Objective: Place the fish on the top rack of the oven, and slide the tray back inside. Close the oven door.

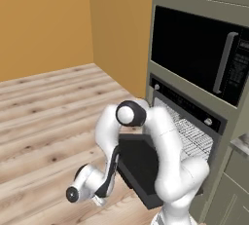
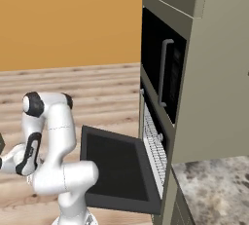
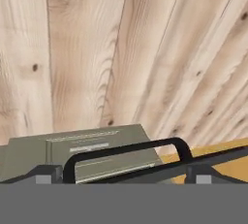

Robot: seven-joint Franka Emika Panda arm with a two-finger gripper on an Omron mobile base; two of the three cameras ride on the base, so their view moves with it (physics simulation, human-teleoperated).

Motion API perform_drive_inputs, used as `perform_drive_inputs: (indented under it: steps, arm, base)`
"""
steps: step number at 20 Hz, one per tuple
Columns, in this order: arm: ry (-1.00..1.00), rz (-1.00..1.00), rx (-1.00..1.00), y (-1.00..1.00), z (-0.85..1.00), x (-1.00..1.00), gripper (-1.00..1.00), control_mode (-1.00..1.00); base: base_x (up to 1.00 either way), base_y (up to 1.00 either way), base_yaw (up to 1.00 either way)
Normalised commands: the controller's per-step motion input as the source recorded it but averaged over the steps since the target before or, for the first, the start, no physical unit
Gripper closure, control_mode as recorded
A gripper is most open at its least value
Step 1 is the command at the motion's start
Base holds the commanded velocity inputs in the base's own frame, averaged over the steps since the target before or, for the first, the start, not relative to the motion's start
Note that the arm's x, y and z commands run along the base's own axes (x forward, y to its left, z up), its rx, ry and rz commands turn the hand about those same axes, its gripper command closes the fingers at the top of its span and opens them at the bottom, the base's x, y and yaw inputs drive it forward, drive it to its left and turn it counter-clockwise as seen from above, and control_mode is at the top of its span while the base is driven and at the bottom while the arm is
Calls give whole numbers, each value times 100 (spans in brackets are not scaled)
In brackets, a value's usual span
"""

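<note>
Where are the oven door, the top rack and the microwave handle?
oven door (image 2: 116, 168): right base view, middle of its dark inner panel, hanging open.
top rack (image 1: 190, 132): left base view, wire grid inside the oven opening.
microwave handle (image 1: 224, 62): left base view, middle of the grey vertical bar.

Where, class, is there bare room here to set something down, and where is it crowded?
Free: the wood floor between the orange wall and the door. Crowded: beside the door's near edge, where the arm's elbow and gripper hang low.
</note>
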Motion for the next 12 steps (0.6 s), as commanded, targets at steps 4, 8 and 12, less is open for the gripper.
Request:
perform_drive_inputs:
  steps: [4,8,12]
  arm:
    - [-19,-14,-27,60,-34,0,-100,-100]
    - [-17,-17,-23,19,-24,0,-100,-100]
    - [-21,-20,-23,14,-32,0,-100,-100]
  base:
    - [0,0,0]
    - [0,0,0]
    - [0,0,0]
